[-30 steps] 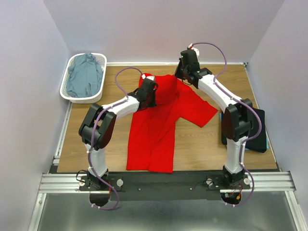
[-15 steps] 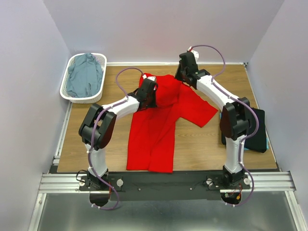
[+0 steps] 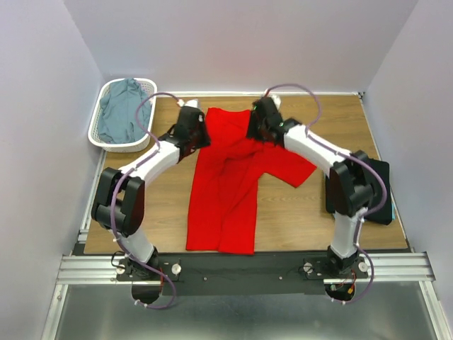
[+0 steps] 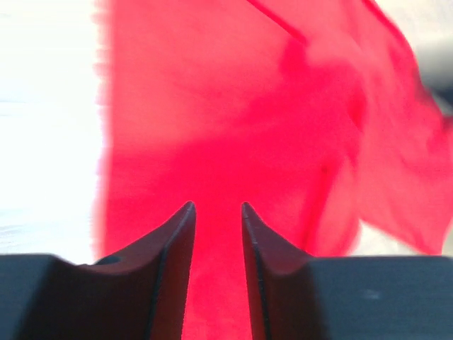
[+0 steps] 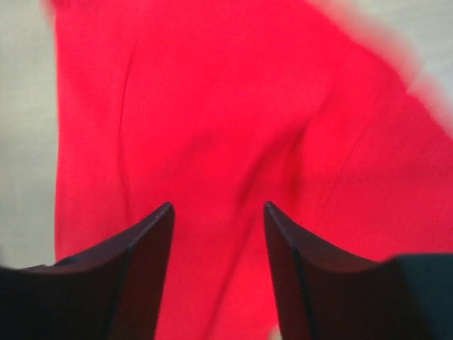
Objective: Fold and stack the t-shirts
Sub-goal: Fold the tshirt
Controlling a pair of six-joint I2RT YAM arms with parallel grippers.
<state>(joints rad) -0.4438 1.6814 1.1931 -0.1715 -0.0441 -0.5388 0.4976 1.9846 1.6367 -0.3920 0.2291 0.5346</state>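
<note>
Lengthwise down the middle of the wooden table (image 3: 354,120) lies the red t-shirt (image 3: 225,191). Its hem sits at the near edge between the two arm bases, its shoulders are at the far end, and one sleeve is spread out to the right. The cloth is rumpled and creased across the chest, flatter toward the hem.

Both arms reach to the far end of the shirt, one at each shoulder. The left gripper (image 4: 216,207) is at the far left corner. Its wrist camera shows the fingers only narrowly parted, red cloth filling the gap and the shirt's left border just beyond them. Whether any cloth is pinched cannot be told from that blurred view. The right gripper (image 5: 217,205) is over the far right shoulder, just inside the sleeve. Its fingers are spread clearly apart above creased red fabric, and nothing is caught between them.

Farther out, the grey-blue t-shirt (image 3: 124,113) lies heaped in a white lattice basket (image 3: 94,131) at the far left corner of the table. At the right edge, partly hidden behind the right arm, the black t-shirt (image 3: 380,180) lies flat, with a sliver of the teal t-shirt (image 3: 391,210) showing under it.
</note>
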